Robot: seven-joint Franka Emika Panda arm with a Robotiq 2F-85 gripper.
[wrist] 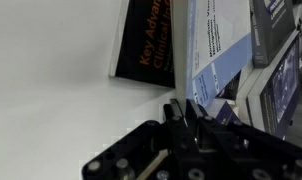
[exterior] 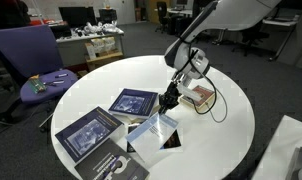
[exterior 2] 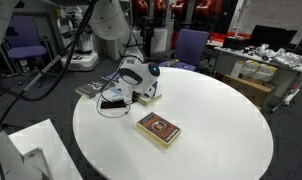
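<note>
1. A round white table (exterior: 226,130) is shown in both exterior views, with books spread over it.
2. Large dark books (exterior: 89,133) are laid flat on it, and a red-brown book (exterior 2: 158,130) is set apart from them.
3. The pale blue booklet (exterior: 153,128) is found beside the dark books, partly lapped over its neighbours. It is judged thin, light and floppy, and best taken at a free edge.
4. The gripper (exterior: 169,100) is closed on the edge of the booklet. Its fingers stand nearly shut.
5. No container is made out.
</note>
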